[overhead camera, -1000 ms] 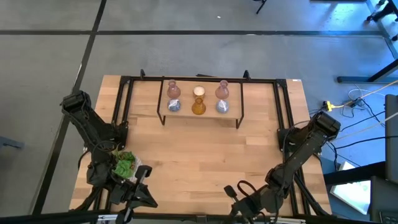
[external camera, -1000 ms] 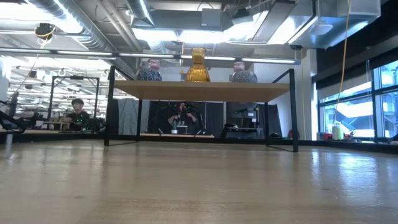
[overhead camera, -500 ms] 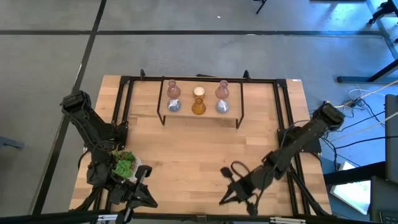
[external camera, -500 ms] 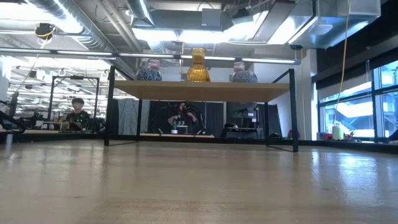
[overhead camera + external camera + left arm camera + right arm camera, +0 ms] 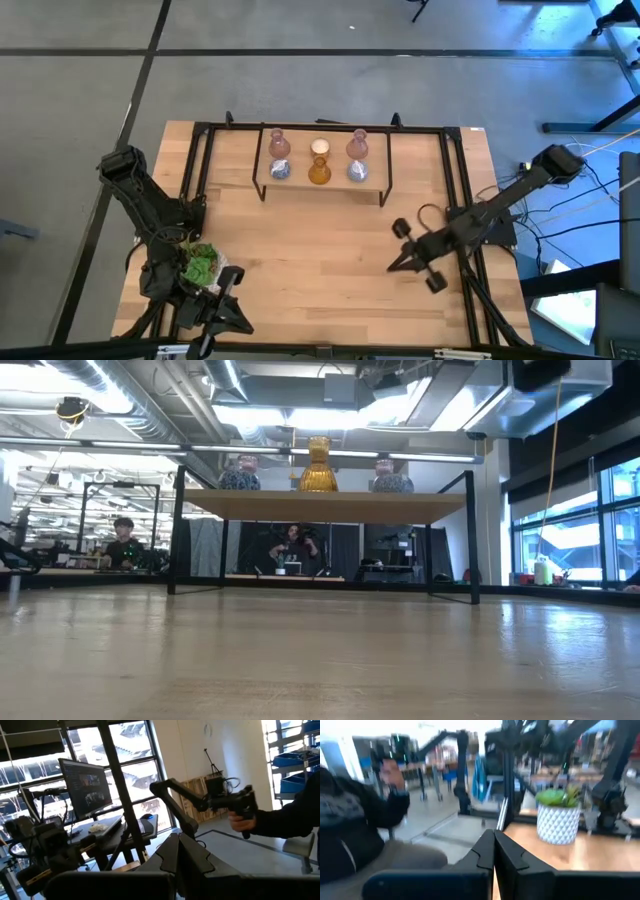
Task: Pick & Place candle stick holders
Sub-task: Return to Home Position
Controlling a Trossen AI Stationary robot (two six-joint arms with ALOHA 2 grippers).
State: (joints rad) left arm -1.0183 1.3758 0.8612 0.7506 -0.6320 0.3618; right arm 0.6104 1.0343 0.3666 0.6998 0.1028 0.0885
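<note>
The right gripper (image 5: 493, 840) has its jaws pressed together with nothing between them. It hangs over the right side of the table (image 5: 320, 250), near the black frame rail (image 5: 462, 190), having swung there from the near edge within the last second. The left gripper (image 5: 178, 851), jaws likewise closed and empty, stays folded at the near left corner beside the succulent (image 5: 200, 265). All six candle stick holders (image 5: 319, 172) stand on the shelf (image 5: 300, 162) at the far middle, unmoved.
</note>
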